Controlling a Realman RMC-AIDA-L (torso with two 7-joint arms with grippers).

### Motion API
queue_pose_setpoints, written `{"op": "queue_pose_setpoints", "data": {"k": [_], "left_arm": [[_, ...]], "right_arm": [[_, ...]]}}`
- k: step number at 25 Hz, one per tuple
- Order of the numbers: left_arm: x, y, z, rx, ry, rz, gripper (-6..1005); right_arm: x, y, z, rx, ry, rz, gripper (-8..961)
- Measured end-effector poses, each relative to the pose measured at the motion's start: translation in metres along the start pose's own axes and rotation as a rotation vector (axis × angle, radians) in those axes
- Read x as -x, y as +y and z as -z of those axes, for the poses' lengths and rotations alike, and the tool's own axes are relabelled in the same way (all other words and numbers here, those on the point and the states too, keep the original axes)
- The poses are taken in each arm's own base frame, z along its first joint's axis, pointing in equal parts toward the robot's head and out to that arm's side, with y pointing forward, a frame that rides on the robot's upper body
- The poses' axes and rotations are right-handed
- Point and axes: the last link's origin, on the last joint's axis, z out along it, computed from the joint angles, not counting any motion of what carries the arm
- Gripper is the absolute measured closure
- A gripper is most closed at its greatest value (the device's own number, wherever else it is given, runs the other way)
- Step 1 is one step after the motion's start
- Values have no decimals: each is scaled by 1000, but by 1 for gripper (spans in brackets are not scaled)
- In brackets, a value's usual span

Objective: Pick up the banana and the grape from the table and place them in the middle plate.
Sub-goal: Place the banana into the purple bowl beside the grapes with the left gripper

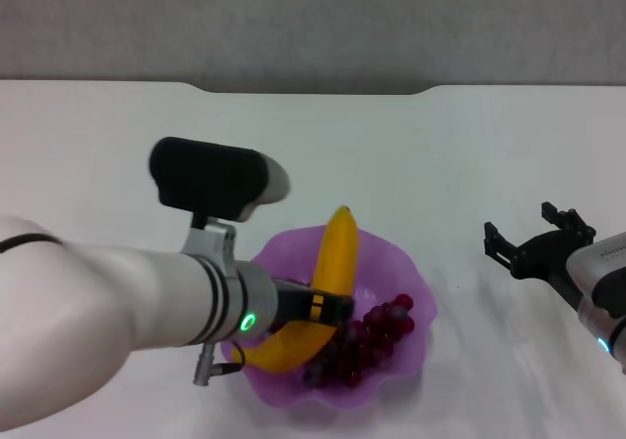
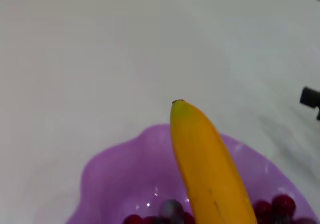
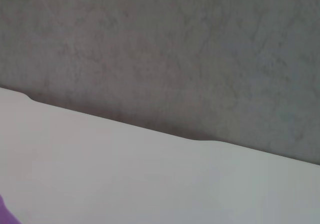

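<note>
The plate [image 1: 391, 263] looks like translucent purple plastic with a soft sheen. The banana [image 1: 337, 258] has smooth, matt yellow-orange skin. The grapes [image 1: 377, 331] are glossy and dark red. The table [image 1: 440, 155] is a plain, smooth white surface with a matt finish. The wall [image 3: 160, 49] behind it looks grey, mottled and rough.
</note>
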Motion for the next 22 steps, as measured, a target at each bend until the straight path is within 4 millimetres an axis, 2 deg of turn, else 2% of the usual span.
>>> {"op": "queue_pose_setpoints", "data": {"k": [14,22], "left_arm": [[0,14,-1,14,-17,-87,328],[-6,23,19,-17,100,-175,292]], "right_arm": [[0,-1,0,-3,-3,0,77],[0,-2,1,-7,-4,0,76]]}}
